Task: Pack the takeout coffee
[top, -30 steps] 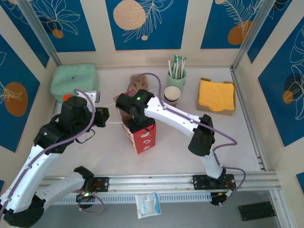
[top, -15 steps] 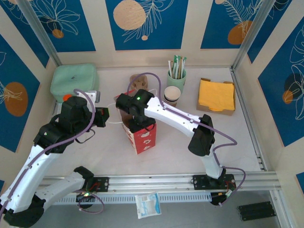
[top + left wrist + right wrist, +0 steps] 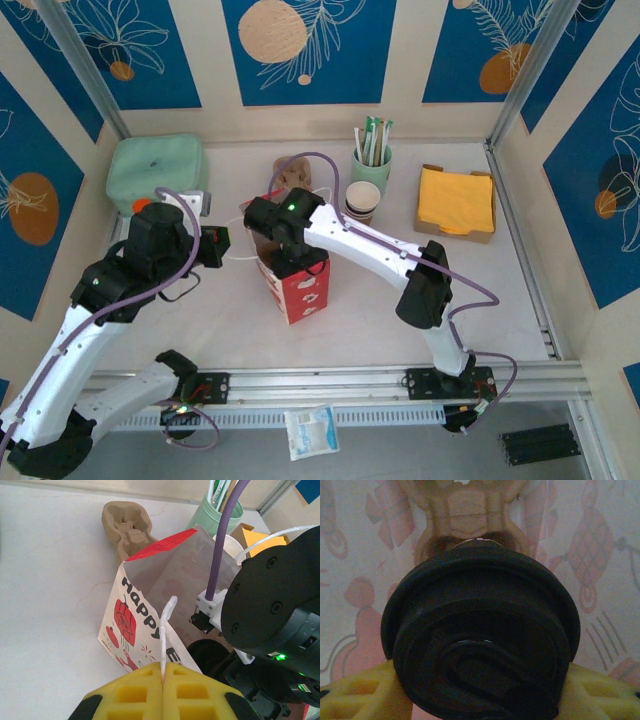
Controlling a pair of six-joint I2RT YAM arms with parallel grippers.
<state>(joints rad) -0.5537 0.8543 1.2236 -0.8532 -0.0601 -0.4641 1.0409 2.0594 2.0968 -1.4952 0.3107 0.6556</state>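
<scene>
Rt tool (image 3: 478, 692) grips takeout coffee (image 3: 480, 640), frame ctr: lid faces cam, long axis runs away into paper bag (image 3: 150, 577). Lt tool (image 3: 163, 692), bottom ctr, clenched on its handle (image 3: 167, 625).

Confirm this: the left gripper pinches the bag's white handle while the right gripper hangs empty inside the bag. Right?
One error: the right gripper is not empty. The right wrist view shows its fingers clamped on the black-lidded cup inside the bag. The left gripper does pinch the white handle.
</scene>
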